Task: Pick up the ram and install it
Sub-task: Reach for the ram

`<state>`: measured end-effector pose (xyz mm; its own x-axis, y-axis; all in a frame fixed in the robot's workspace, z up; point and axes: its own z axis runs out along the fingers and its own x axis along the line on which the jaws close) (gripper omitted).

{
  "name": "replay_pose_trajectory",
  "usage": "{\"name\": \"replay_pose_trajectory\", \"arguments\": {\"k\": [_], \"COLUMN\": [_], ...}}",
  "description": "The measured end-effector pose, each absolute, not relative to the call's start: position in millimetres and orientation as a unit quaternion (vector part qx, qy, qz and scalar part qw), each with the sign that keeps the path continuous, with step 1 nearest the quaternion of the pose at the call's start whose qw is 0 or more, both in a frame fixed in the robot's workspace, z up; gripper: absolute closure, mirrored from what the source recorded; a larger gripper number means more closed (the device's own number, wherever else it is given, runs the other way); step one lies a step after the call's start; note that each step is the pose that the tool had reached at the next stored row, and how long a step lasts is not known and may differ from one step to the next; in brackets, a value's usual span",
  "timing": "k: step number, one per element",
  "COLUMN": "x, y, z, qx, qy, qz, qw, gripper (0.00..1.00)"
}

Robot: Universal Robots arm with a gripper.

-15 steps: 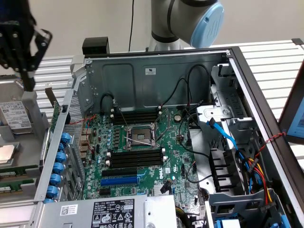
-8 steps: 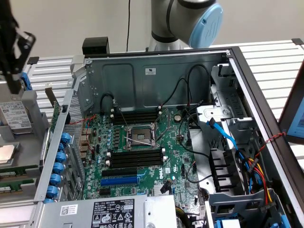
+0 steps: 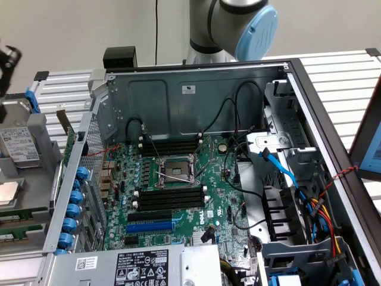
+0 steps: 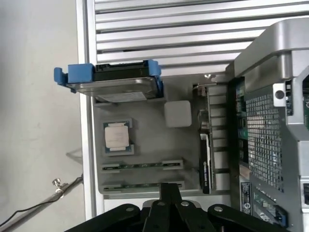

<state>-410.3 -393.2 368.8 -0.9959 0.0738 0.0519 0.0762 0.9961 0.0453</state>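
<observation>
Two ram sticks lie in slots of a grey parts tray: one ram stick and a second ram stick beside it, both dark green and seen edge-on. My gripper hangs above the tray with its black fingers together and nothing in them; its tips overlap the second stick in the wrist view. In the exterior view the gripper is at the far left edge, above the tray, where the ram sticks show as green strips. The motherboard's black memory slots sit bare inside the open computer case.
The tray also holds a hard drive in a blue carrier, a CPU, a grey block and an upright expansion card. In the case are a CPU socket, a blue expansion slot and loose cables.
</observation>
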Motion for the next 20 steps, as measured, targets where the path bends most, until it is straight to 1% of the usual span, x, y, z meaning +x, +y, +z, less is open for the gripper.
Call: {"name": "replay_pose_trajectory", "arguments": {"k": [5, 10, 13, 20], "x": [-430.7, -435.7, -436.4, -436.4], "y": [-395.4, -411.8, -411.8, -411.8], "z": [367.3, 361.7, 356.2, 355.8], "qx": [-0.038, -0.037, -0.037, -0.037], "qy": [-0.999, -0.999, -0.999, -0.999], "qz": [-0.024, -0.024, -0.024, -0.024], "qw": [0.024, 0.023, 0.023, 0.023], "gripper": [0.89, 0.89, 0.89, 0.89]}}
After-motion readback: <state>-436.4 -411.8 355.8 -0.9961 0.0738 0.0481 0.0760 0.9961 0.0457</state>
